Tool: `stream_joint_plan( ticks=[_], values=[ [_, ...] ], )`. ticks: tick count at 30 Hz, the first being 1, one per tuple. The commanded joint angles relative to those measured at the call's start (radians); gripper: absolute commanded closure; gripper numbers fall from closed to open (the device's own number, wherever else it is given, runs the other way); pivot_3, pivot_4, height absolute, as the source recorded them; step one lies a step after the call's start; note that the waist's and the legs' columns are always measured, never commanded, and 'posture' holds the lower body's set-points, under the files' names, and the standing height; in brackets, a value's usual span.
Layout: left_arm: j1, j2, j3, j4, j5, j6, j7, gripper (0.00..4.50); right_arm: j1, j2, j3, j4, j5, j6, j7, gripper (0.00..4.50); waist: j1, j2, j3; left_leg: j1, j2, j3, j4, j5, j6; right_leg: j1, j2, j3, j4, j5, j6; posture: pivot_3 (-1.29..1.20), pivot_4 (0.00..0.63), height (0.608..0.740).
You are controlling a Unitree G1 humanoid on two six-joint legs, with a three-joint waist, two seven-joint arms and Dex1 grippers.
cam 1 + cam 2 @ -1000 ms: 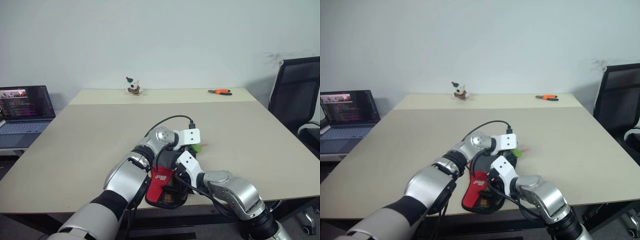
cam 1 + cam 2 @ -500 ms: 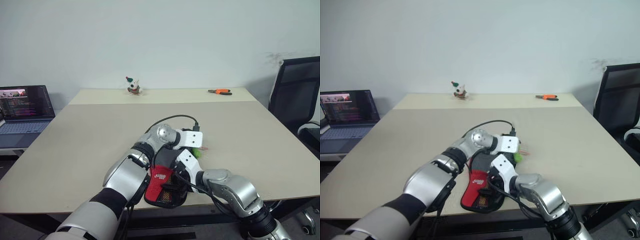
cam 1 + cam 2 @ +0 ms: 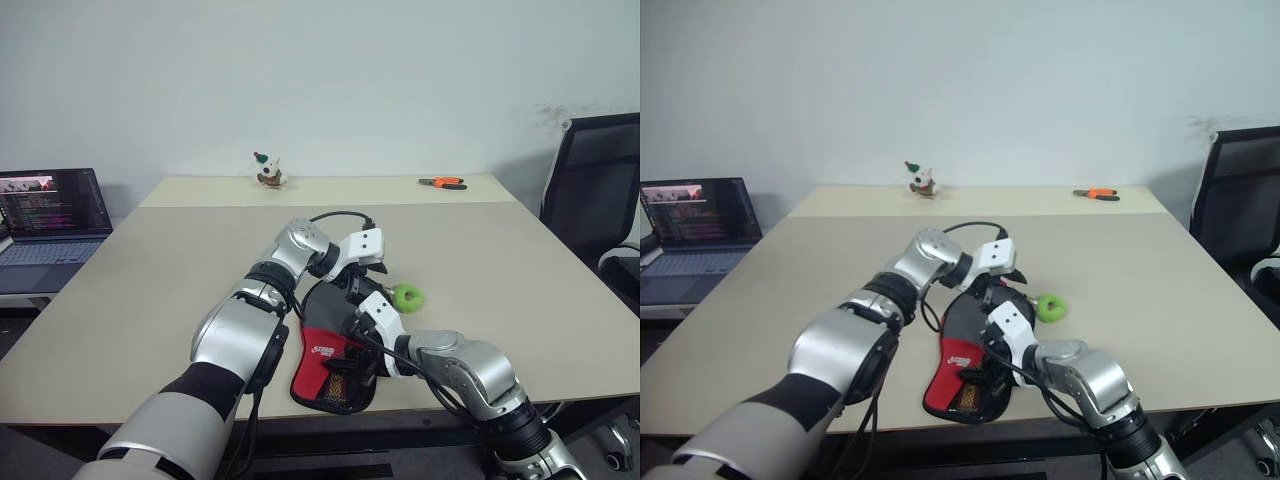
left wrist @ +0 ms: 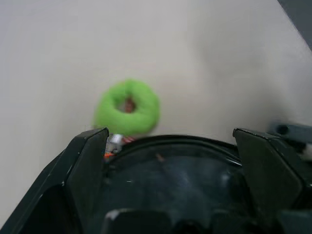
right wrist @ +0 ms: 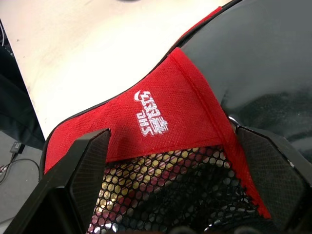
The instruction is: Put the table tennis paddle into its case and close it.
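The case [image 3: 333, 322], black fabric with a red lower panel [image 5: 161, 117], white logo and mesh pocket [image 5: 165, 195], lies flat near the table's front edge. The table tennis paddle is hidden. My left gripper [image 4: 170, 130] hovers open just above the case's rounded black top, apart from it; in the left eye view the left gripper [image 3: 368, 270] sits under its white wrist. My right gripper [image 5: 171, 130] stands open low over the red panel and mesh, with nothing between its fingers [image 5: 90, 165].
A green ring [image 3: 407, 296] lies on the table just right of the case's top. A laptop [image 3: 50, 215] stands at the far left, a small toy figure [image 3: 266, 172] and orange pliers [image 3: 441, 183] at the back, a black chair [image 3: 595, 190] to the right.
My left gripper has opened wider, lifted off the case's top and swung left, uncovering the green ring. The right gripper has stayed over the red panel.
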Motion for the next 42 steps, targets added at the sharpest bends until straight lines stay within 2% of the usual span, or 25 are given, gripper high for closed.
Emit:
stream_joint_plan(
  ticks=[1,6,10,16,20,23,27,32,37,42],
  values=[
    [-0.026,-0.012,0.038,-0.038,-0.033,-0.025,0.09,0.04,-0.02,0.001,-0.014,0.006,0.0,-0.002,-0.008,0.0,0.0,0.0,0.0,0.0,0.0,0.0,0.0,0.0,0.0,0.0,0.0,0.0,0.0,0.0,0.0,0.0,0.15,0.74],
    [-0.027,0.012,0.071,-0.046,-0.067,-0.028,0.043,0.04,-0.032,-0.001,-0.042,0.008,0.006,-0.007,-0.01,0.0,-0.001,0.0,0.001,0.0,0.0,0.0,0.0,0.0,0.0,0.0,0.0,0.0,0.0,0.0,0.0,0.0,0.15,0.74],
    [0.005,0.115,0.101,-0.054,-0.1,0.008,-0.041,0.04,-0.027,-0.019,-0.095,-0.02,0.047,0.002,0.016,0.0,-0.006,0.001,0.003,0.0,0.0,0.0,-0.001,0.0,0.0,-0.001,0.0,0.0,0.0,0.0,0.0,0.0,0.15,0.74],
    [0.096,0.234,0.034,-0.094,-0.07,-0.052,-0.224,0.04,-0.03,-0.01,-0.119,-0.022,0.071,0.015,0.008,0.0,-0.001,0.001,0.003,-0.001,0.0,0.0,-0.004,0.0,0.0,-0.003,0.0,0.0,-0.001,-0.001,-0.002,0.0,0.15,0.74],
    [0.136,0.281,0.088,-0.131,-0.132,-0.046,-0.201,0.04,-0.047,-0.007,-0.145,-0.022,0.079,0.009,0.006,0.0,0.004,0.002,0.003,-0.02,0.001,-0.003,0.0,0.0,0.0,-0.02,0.0,-0.001,0.002,0.002,-0.007,0.0,0.15,0.74],
    [0.163,0.3,0.159,-0.175,-0.218,0.019,-0.192,0.04,-0.066,-0.013,-0.188,-0.028,0.1,0.003,0.008,0.0,0.007,0.002,0.003,-0.022,0.001,-0.004,0.0,0.0,0.0,-0.021,-0.002,-0.002,0.001,0.002,-0.007,0.0,0.15,0.74],
    [0.266,0.343,0.243,-0.303,-0.326,0.138,-0.175,0.04,-0.082,-0.03,-0.29,-0.037,0.154,0.024,0.004,0.0,0.006,0.002,0.003,-0.021,0.001,-0.004,0.0,0.0,0.0,-0.02,-0.005,-0.002,0.002,0.001,-0.006,0.0,0.15,0.74],
    [0.468,0.386,0.285,-0.592,-0.423,0.306,-0.139,0.04,-0.061,-0.079,-0.398,-0.033,0.197,0.073,-0.02,0.0,0.004,0.002,0.003,-0.02,0.002,-0.006,-0.001,0.0,0.0,-0.02,-0.005,-0.001,0.002,0.001,-0.006,0.0,0.15,0.74],
    [0.622,0.403,0.304,-0.853,-0.495,0.454,-0.061,0.04,-0.023,-0.104,-0.401,-0.029,0.206,0.12,-0.038,0.0,0.007,0.002,0.003,-0.02,0.002,-0.007,0.0,0.0,0.0,-0.019,-0.007,0.001,0.002,0.002,-0.006,0.0,0.15,0.74],
    [0.725,0.417,0.308,-1.014,-0.545,0.548,0.009,0.04,-0.013,-0.056,-0.373,0.048,0.186,0.117,-0.076,0.0,0.004,0.002,0.003,-0.016,0.002,-0.006,0.0,0.0,0.0,-0.015,-0.007,0.001,0.002,0.001,-0.006,0.0,0.15,0.74]
  ],
)
